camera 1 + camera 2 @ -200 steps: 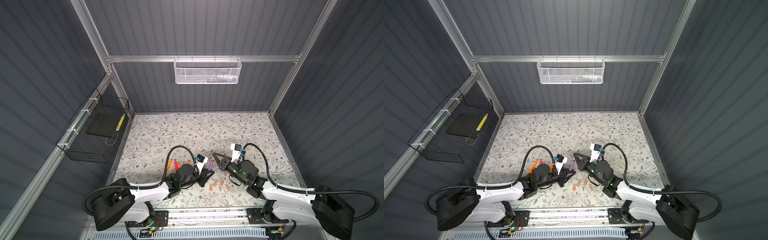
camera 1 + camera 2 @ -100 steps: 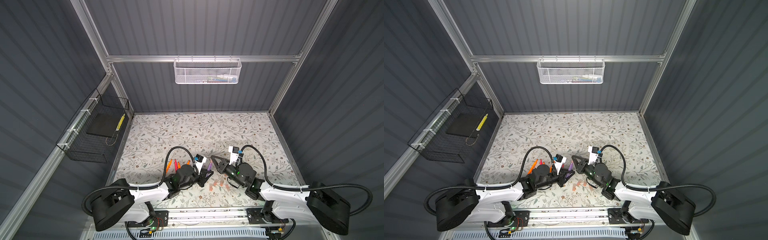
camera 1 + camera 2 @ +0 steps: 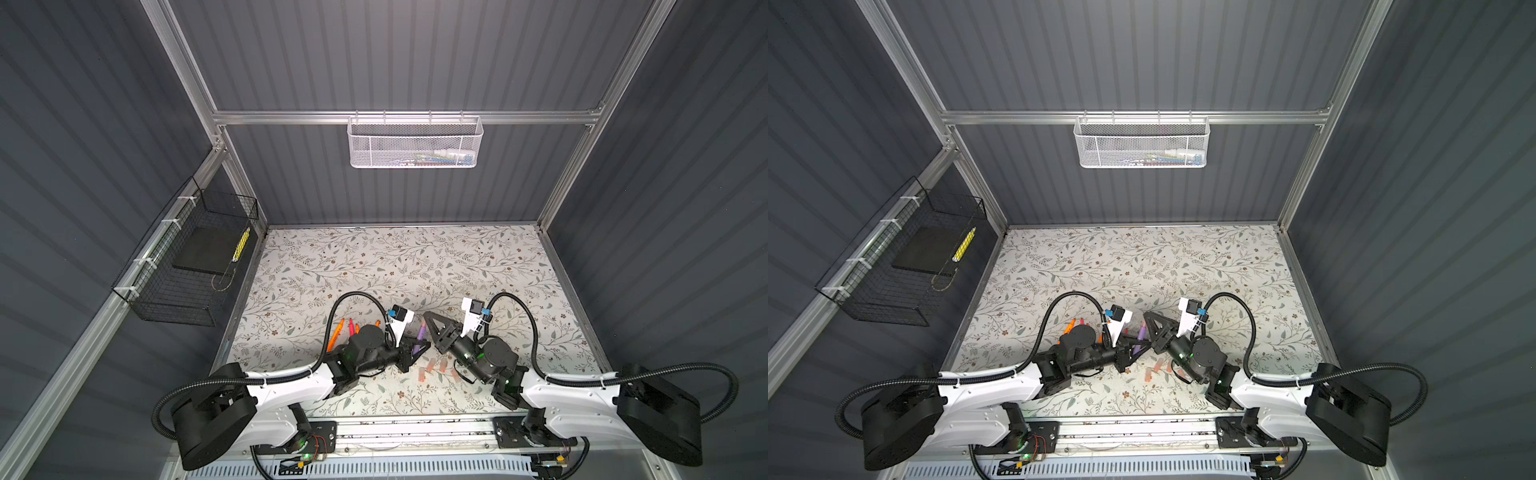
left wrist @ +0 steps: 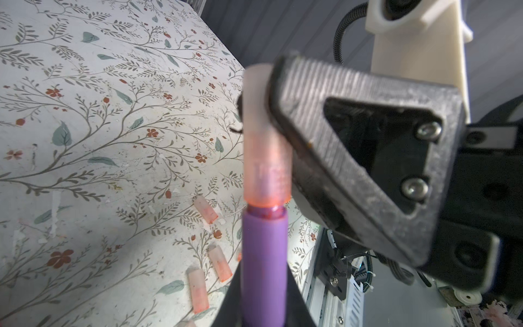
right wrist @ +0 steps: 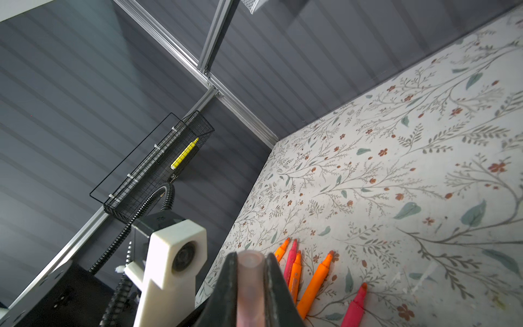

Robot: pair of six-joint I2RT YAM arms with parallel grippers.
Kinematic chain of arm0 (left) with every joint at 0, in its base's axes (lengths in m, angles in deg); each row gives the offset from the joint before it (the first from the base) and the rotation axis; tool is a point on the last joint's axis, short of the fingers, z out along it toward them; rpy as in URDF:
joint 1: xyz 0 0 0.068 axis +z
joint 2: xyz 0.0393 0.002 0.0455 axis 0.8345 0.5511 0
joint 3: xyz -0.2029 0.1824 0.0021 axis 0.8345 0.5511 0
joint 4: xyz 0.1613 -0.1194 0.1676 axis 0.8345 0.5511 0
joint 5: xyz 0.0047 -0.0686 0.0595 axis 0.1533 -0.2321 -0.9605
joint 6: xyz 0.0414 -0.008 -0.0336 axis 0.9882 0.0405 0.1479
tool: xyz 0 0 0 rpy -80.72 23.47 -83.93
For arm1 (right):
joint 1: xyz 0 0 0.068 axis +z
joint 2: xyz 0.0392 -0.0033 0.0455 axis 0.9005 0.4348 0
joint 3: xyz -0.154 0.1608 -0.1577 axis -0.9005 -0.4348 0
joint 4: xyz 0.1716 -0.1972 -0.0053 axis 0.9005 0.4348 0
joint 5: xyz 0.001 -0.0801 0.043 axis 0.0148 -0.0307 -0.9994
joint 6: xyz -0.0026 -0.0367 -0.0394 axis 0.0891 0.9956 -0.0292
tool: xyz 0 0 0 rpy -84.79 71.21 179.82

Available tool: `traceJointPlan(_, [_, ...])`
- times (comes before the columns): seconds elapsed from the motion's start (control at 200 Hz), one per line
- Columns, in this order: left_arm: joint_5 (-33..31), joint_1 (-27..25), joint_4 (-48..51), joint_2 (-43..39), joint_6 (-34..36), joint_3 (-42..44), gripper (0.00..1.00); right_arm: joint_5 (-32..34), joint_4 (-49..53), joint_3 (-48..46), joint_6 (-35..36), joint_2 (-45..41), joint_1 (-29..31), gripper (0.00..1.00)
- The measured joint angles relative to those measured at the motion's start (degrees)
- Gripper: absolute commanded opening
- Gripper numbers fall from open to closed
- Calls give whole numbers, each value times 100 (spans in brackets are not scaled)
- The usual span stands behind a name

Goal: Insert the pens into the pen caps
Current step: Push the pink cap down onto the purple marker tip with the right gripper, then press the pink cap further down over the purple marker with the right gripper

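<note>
My left gripper is shut on the purple pen, whose tip points up and away from it. A translucent pinkish pen cap sits over that tip, and my right gripper is shut on this cap. In both top views the two grippers meet at mid-table, left and right, with the purple pen between them. Five loose caps lie on the mat below. Orange pens and pink-red pens lie side by side behind the left arm.
A black wire basket with a yellow stick hangs on the left wall. A white mesh basket hangs on the back wall. The metal rail runs along the mat's front edge. Both arms' cables arch over the mat.
The right gripper with the cap has shifted slightly down and in toward the purple pen's tip. The left gripper and the pen have stayed nearly still.
</note>
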Motion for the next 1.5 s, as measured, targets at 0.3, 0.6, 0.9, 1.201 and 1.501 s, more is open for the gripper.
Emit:
traceJointPlan(0.3, [37,13,-13,0,26,-20,0,323,85,76,151,-4,155,0])
traceJointPlan(0.6, [227,37,-173,-138,177,44,0,96,-916,-133,417,236,181,0])
traceJointPlan(0.9, [490,33,-483,-389,295,164,0,-15,-1860,-264,745,402,369,0])
traceJointPlan(1.201, [616,33,-514,-413,516,168,0,59,-1869,-330,914,240,466,12])
traceJointPlan(1.501, [577,39,-737,-592,800,166,0,201,-160,-164,1215,-726,610,61])
